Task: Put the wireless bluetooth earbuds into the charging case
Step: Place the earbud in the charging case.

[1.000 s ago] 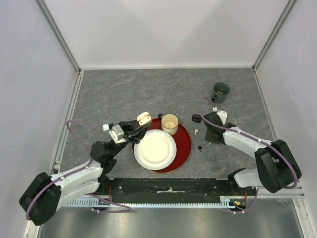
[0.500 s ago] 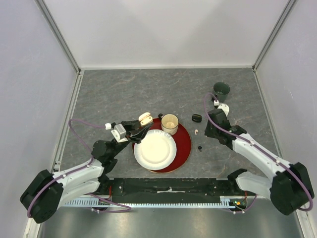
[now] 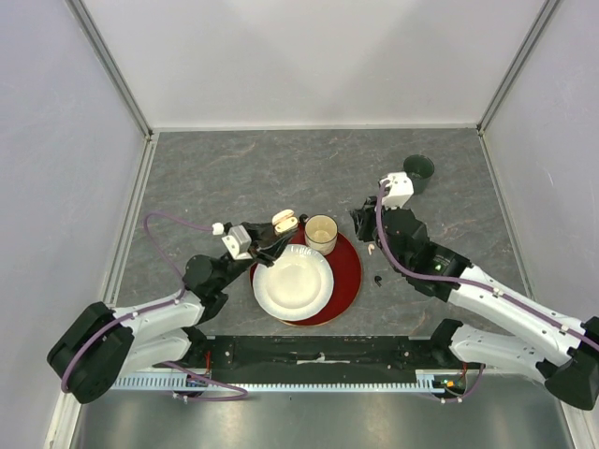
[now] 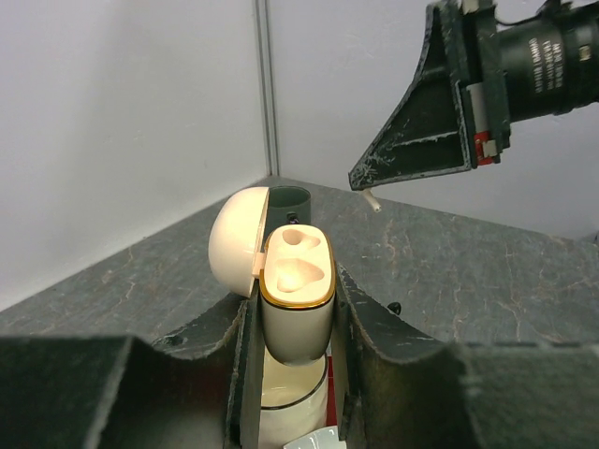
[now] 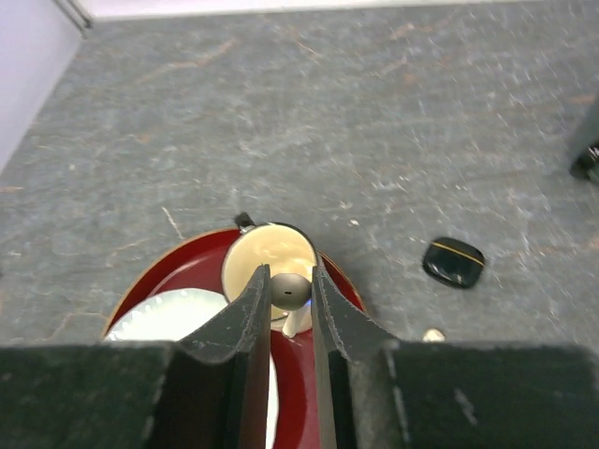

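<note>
My left gripper (image 3: 279, 230) is shut on the open white charging case (image 3: 284, 222), held upright with its lid flipped left and both sockets empty (image 4: 298, 281). My right gripper (image 3: 359, 217) is shut on a white earbud (image 5: 290, 292), stem pointing down, to the right of the paper cup (image 5: 271, 254). In the left wrist view the right gripper (image 4: 412, 140) hovers up and to the right of the case, apart from it. Another white earbud (image 3: 372, 249) and a black earbud (image 3: 378, 279) lie on the table right of the red plate. A small black handle (image 5: 243, 222) sits at the cup's far side.
The paper cup (image 3: 321, 234) and a white paper plate (image 3: 293, 281) sit on the red plate (image 3: 351, 271). A closed black case (image 5: 454, 262) lies right of the cup. A dark green cup (image 3: 418, 171) stands at the back right.
My right arm has risen from the table right of the red plate and swung left and back, carrying the white earbud. My left gripper has shifted slightly right with the case.
</note>
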